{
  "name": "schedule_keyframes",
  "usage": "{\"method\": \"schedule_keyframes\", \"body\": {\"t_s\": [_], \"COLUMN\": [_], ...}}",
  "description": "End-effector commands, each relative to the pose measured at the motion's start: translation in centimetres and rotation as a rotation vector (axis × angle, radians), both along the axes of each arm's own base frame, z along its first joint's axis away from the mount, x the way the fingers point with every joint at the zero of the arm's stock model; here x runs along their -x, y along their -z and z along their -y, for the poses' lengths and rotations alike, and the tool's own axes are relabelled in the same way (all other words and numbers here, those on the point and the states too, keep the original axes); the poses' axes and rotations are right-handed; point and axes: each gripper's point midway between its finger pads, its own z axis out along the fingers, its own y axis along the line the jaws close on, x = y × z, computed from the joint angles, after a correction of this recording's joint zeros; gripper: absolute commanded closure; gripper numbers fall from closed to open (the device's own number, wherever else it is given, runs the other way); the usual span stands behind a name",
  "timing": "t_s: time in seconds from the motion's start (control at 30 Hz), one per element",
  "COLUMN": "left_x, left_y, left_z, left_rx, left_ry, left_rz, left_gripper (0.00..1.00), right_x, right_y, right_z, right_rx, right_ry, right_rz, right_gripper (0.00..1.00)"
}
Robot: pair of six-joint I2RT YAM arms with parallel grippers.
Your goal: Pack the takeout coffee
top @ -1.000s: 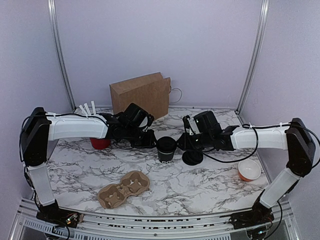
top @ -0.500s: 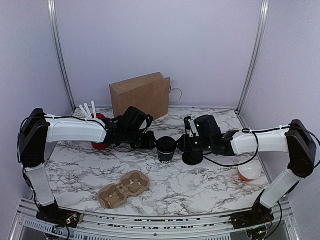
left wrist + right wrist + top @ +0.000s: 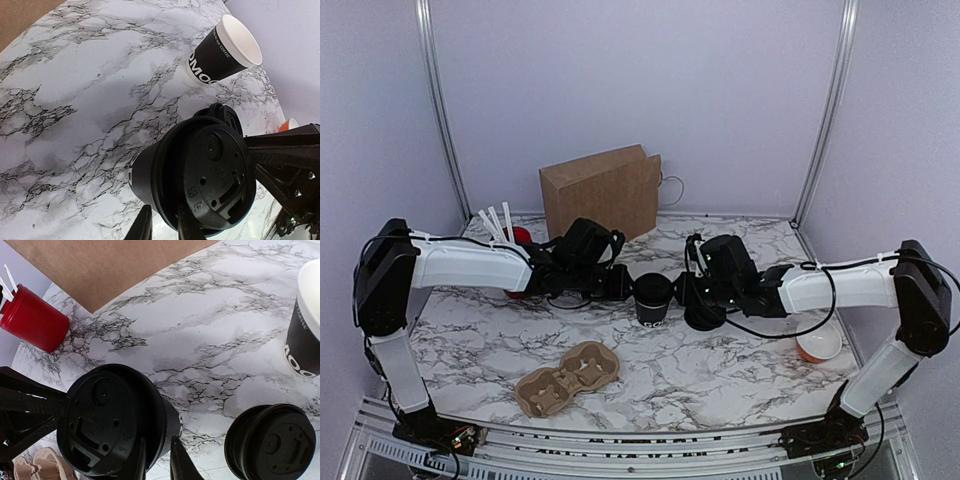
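Left wrist view: we see the left gripper point(image 3: 164, 226) pinched on the lid rim of the takeout coffee point(image 3: 200, 185), which stands at the middle of the table point(image 3: 740, 370). Opposite, the right gripper point(image 3: 156, 460) seems clamped on that same rim, though our view is partly blocked.

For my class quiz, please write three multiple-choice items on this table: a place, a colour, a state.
1. Where is the paper bag? A) back of the table B) front edge C) on a cup
2. The tall cup at the far left is A) black B) red C) orange
3. The middle black cup is A) tipped over B) open C) lidded
Answers: 1A, the bag stands at the far edge; 2B, its side is red; 3C, a black lid covers it.
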Motion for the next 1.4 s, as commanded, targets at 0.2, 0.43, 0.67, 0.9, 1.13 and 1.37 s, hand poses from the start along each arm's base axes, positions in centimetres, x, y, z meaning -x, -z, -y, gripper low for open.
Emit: {"method": "schedule_keyframes", "body": {"t_s": [0.2,0.43,0.67,0.9,1.13,1.37], "left_x": [11.7,12.6,12.7,9.3,5.9,4.6], "left_y": [15.7,16.7,16.0,9.6,3.9,0.9], "left_z": [-7.0,-7.7,-7.5,-3.5,0.2,1.6], "left_rx": [-0.422,-0.435,-0.418,-0.328,-0.245,-0.195], "left_ry": [0.136,0.137,0.144,0.161,0.167,0.166], "left_rz": [-0.41,-0.421,-0.406,-0.288,-0.188,-0.142], "left_gripper": [0.84,0.85,0.85,0.83,0.82,0.81], "right_x": [8.4,8.2,7.3,4.1,0.1,-1.3], "right_y": [10.3,9.6,7.4,3.4,0.1,-0.9], "right_z": [2.8,2.2,0.9,-0.2,-0.4,-0.9], "right_rx": [0.372,0.39,0.355,0.233,0.142,0.141], "right_ry": [-0.134,-0.139,-0.132,-0.091,-0.04,-0.054], "right_rz": [-0.308,-0.276,-0.238,-0.203,-0.149,-0.126], "right_gripper": [0.83,0.83,0.83,0.83,0.82,0.82]}}
